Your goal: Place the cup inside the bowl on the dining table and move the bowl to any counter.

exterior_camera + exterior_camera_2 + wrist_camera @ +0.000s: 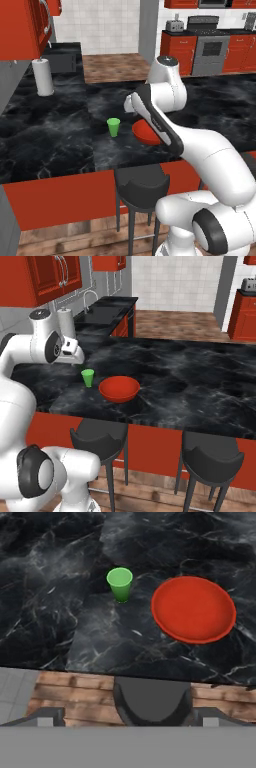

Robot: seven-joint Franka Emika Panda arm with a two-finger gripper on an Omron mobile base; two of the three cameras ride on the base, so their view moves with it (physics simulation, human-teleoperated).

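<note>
you see the green cup (113, 126) upright on the dining table (50, 135), near the red bowl (145, 133), which the white arm (165, 125) partly hides.

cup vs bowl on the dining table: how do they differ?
Colour: the cup is bright green, the bowl red. Shape: the cup is narrow and tapered, the bowl wide and shallow. Width: the bowl is several times wider than the cup. Shared: both stand upright, apart, empty, near the same edge of the dining table.
</note>
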